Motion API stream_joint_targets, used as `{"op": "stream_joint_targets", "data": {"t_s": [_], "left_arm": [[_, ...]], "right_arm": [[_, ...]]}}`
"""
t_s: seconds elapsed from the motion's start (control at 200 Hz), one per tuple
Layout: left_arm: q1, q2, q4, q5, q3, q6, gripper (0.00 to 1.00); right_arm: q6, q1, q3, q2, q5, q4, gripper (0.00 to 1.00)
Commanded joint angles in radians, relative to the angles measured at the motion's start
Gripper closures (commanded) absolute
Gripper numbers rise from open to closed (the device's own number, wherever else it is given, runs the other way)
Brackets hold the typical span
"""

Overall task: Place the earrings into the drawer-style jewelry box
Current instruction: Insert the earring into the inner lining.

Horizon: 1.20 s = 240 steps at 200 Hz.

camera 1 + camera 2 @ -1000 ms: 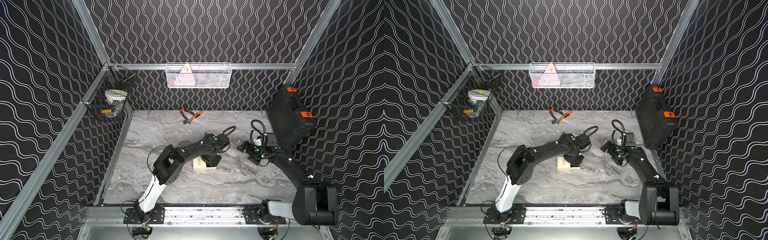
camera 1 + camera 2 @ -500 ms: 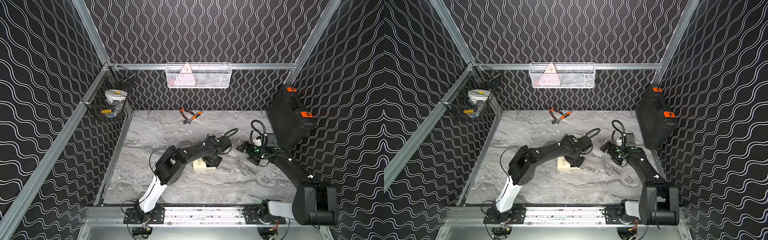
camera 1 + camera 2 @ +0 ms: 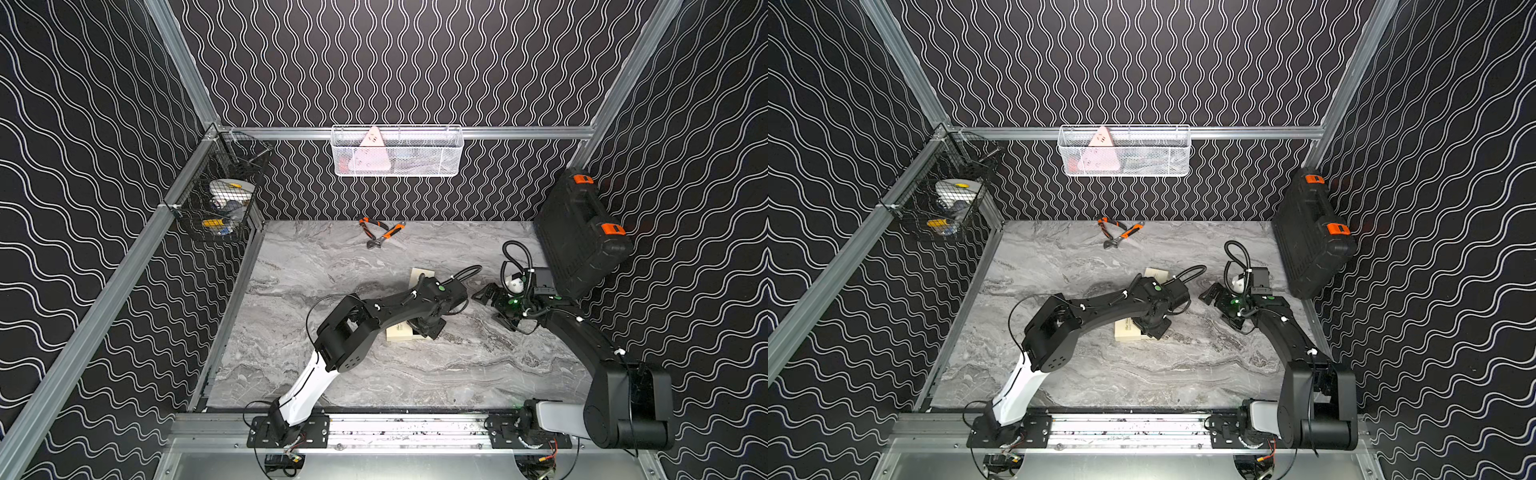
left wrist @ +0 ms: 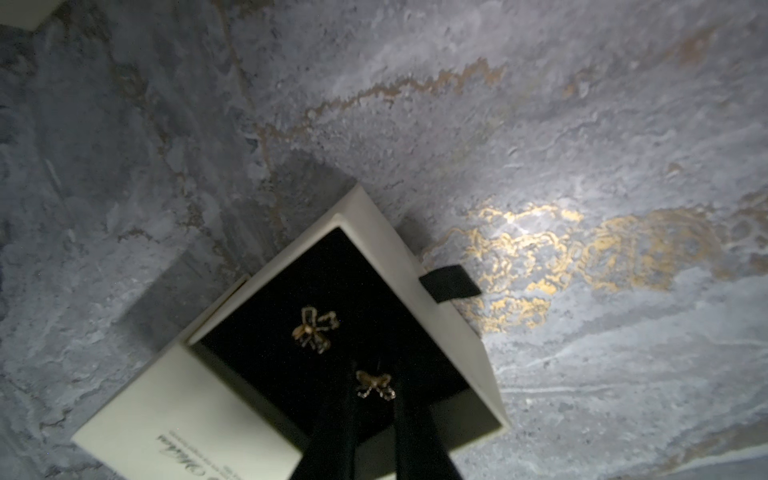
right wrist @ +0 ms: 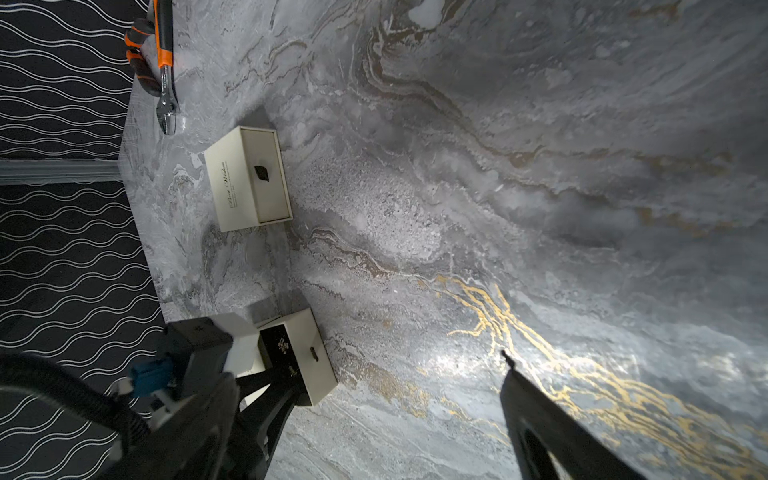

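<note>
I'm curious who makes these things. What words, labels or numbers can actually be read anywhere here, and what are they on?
"Best Wishes" (script, seemingly): top of the closed cream box, right wrist view.
Fine print beneath it: too small to read.
Script and fine print on the open cream box: blurred, partly cut off, unreadable.
Nothing else is legible.

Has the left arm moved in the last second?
Yes, slightly: the left arm eased downward, uncovering the closed cream box behind it.
</note>
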Motion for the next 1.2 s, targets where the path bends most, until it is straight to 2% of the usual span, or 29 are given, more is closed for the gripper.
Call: {"op": "stream_joint_targets", "data": {"t_s": [0.0,0.595,0.761,1.001,1.196], "left_arm": [[-0.004,0.015,0.009,-0.005,-0.011,0.006,1.00],[-0.008,-0.016,0.024,-0.010,-0.043,0.023,1.00],[-0.008,-0.027,0.014,-0.004,-0.035,0.024,0.84],[-0.008,-0.044,0.005,0.011,-0.026,0.021,0.76],[-0.008,-0.067,0.000,0.026,-0.022,0.021,0.65]], "right_arm": [[0.012,-0.002,0.000,0.000,-0.015,0.021,0.00],[0.018,-0.022,-0.008,-0.005,-0.059,0.038,0.00],[0.021,-0.029,-0.013,-0.009,-0.075,0.049,0.00],[0.028,-0.038,-0.016,-0.008,-0.094,0.063,0.00],[0.035,-0.045,-0.022,-0.002,-0.115,0.081,0.00]]}}
